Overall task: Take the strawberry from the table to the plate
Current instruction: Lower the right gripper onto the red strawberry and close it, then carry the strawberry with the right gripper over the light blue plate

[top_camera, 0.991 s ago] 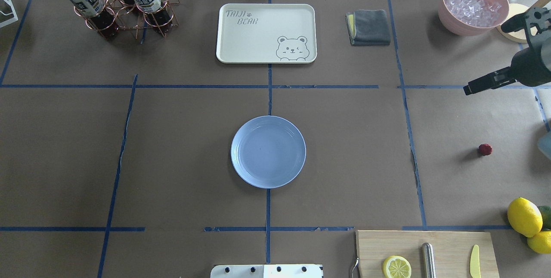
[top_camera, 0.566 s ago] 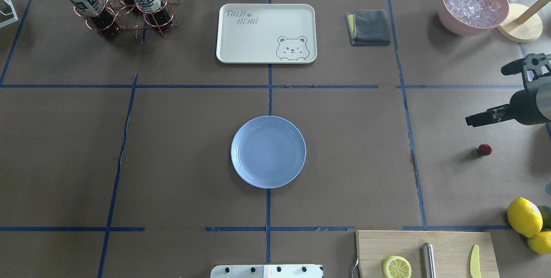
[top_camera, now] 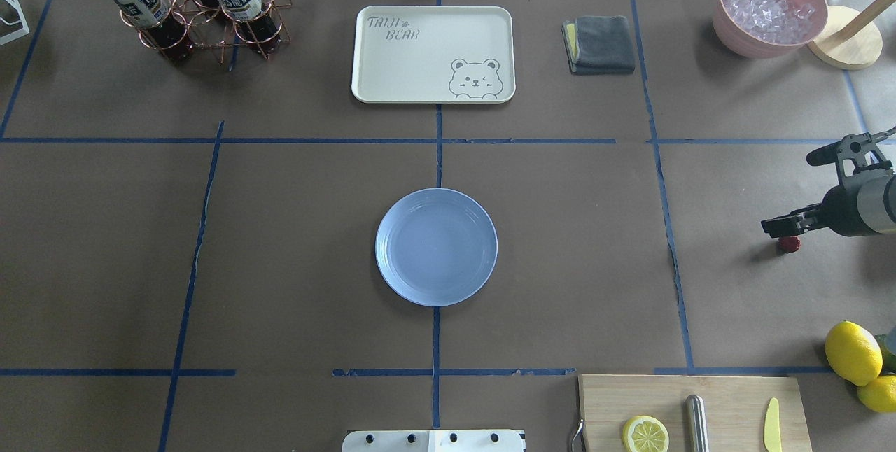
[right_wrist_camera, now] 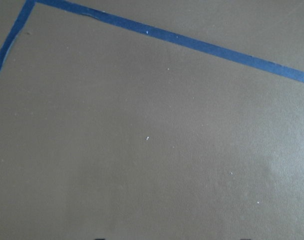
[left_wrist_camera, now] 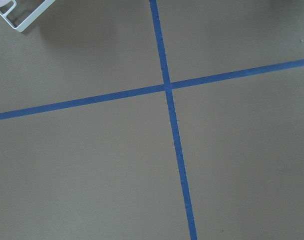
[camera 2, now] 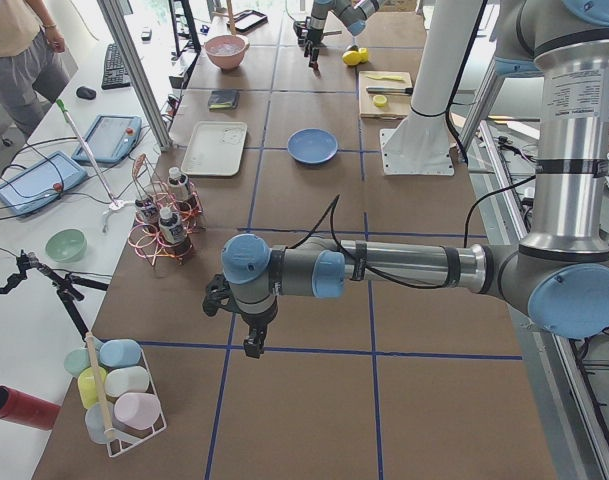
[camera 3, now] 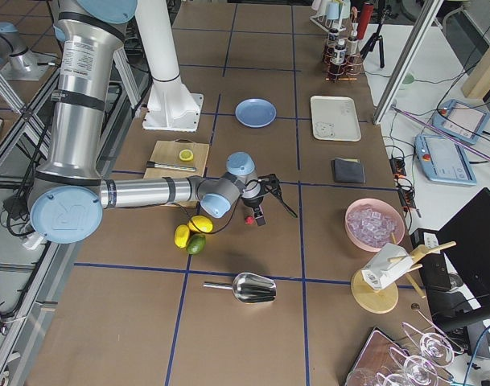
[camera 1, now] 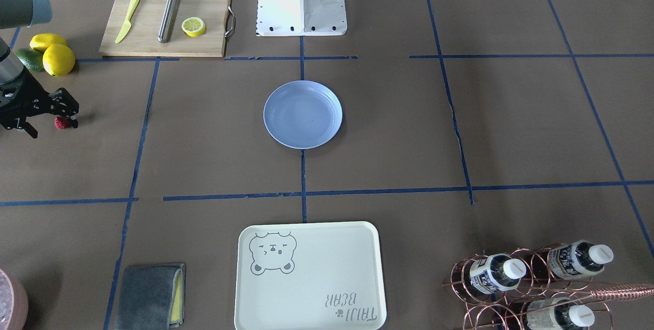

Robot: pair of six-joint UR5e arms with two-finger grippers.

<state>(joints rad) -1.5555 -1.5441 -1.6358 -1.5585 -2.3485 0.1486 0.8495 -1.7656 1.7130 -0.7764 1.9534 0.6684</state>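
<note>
The strawberry (top_camera: 790, 245), a tiny dark-red berry, lies on the brown table (top_camera: 560, 228) near its right edge. My right gripper (top_camera: 789, 192) is open and low, right at the berry. In the front view the strawberry (camera 1: 62, 123) shows between the spread fingers of the right gripper (camera 1: 53, 125); whether they touch it is unclear. The empty light-blue plate (top_camera: 436, 247) sits at the table's centre, far left of the berry. My left gripper (camera 2: 252, 345) shows only in the left side view, over bare table, so I cannot tell its state.
Two lemons (top_camera: 852, 352) and a green avocado (top_camera: 887, 348) lie close to the berry. A cutting board (top_camera: 693, 396) holds a lemon half, a metal rod and a yellow knife. A cream bear tray (top_camera: 432, 53), grey cloth (top_camera: 600, 44), pink ice bowl (top_camera: 770, 8) and bottle rack (top_camera: 196, 1) line the far side.
My right gripper has travelled from beside the pink bowl toward the robot and down to the strawberry. The berry and the plate have stayed in place.
</note>
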